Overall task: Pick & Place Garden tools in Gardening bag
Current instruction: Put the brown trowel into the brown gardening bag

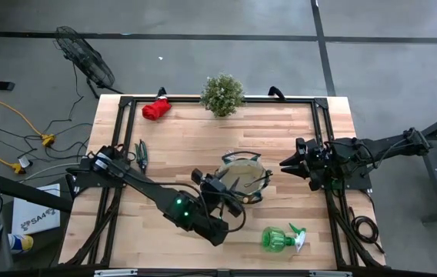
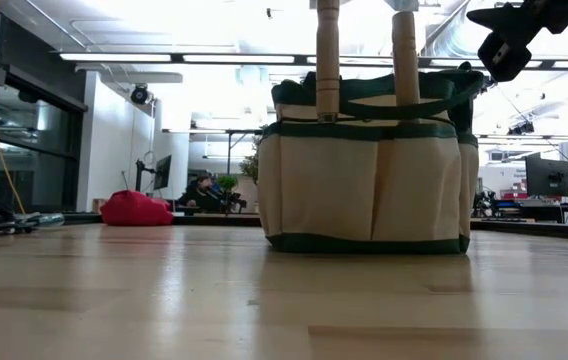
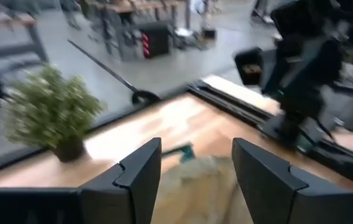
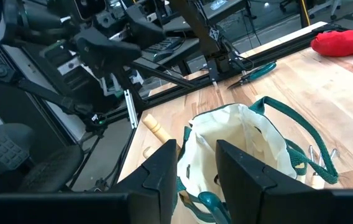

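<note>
Left gripper (image 3: 195, 180) (fingers spread) above wooden table (image 1: 188, 146).

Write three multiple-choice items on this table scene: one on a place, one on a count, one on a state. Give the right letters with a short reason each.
1. Where does the green spray bottle lie?
A. Inside the gardening bag
B. On the table near the front edge, apart from the bag
C. Beside the potted plant

2. How many wooden handles stick up from the gardening bag in the low view?
A. None
B. Two
C. Four

3. How does the left hand stand?
A. Fingers apart, nothing between them
B. Shut on the red glove bundle
C. Shut on the pruning shears

Answers:
1 B: the high view shows the bottle flat on the wood, clear of the bag.
2 B: two wooden handles rise above the bag's rim.
3 A: the left wrist view shows a gap between the fingers, with the bag beyond; the glove bundle and shears lie far off.
</note>
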Robot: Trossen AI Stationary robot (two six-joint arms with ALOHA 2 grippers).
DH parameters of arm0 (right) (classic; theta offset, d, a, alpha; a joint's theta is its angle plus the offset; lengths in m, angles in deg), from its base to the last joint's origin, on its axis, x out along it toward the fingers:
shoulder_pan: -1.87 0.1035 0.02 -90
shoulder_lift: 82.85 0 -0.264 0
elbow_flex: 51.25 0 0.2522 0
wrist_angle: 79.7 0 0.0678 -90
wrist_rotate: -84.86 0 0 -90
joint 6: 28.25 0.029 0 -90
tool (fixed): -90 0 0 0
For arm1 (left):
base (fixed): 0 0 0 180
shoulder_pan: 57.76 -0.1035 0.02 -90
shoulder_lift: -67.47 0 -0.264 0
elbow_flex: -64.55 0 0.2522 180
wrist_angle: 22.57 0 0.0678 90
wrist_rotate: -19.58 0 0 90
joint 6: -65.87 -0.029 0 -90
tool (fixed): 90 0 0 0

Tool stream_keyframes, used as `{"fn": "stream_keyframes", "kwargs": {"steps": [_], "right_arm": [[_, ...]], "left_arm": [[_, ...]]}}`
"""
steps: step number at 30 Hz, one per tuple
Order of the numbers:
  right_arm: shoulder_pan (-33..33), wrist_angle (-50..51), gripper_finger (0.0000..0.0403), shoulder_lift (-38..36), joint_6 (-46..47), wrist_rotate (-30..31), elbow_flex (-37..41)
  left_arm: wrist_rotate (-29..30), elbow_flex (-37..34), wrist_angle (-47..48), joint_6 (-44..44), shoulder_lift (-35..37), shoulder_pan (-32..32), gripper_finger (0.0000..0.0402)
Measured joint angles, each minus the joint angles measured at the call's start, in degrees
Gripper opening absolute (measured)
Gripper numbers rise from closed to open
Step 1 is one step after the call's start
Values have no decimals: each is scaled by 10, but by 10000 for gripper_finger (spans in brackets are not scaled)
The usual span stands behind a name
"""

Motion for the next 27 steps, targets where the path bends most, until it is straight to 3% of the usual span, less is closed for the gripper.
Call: {"fn": "stream_keyframes", "kwargs": {"steps": [7,13,20,27], "right_arm": [[0,0,103,0,0,0,0],[0,0,103,0,0,0,0],[0,0,103,0,0,0,0],[0,0,103,0,0,0,0]], "left_arm": [[-157,0,5,15,0,5,187],[-230,0,45,14,-5,16,128],[-253,0,97,16,-5,47,13],[-224,-4,123,78,-39,62,2]]}}
